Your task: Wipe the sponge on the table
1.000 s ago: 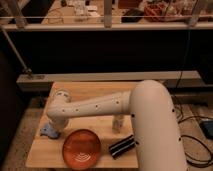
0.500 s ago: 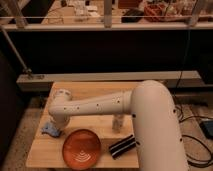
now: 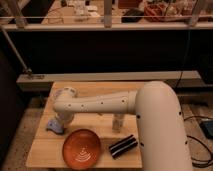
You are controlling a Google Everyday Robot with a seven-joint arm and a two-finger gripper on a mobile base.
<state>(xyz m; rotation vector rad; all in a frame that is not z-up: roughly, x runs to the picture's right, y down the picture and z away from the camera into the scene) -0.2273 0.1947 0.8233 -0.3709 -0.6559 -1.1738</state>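
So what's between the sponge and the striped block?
The orange plate, seen in the camera view. The hand sits low by the sponge, shut.

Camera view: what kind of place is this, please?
Probably an indoor robot test area in a lab or office: a small wooden table beside a railing, cluttered desks behind it, cables on the floor. The end effector is low over the table, at the sponge.

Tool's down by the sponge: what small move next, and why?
Probably slide the tool a short way along the table, staying low. It is shut and down at the light-blue sponge near the table's edge, with the orange plate close beside, so steer away from that.
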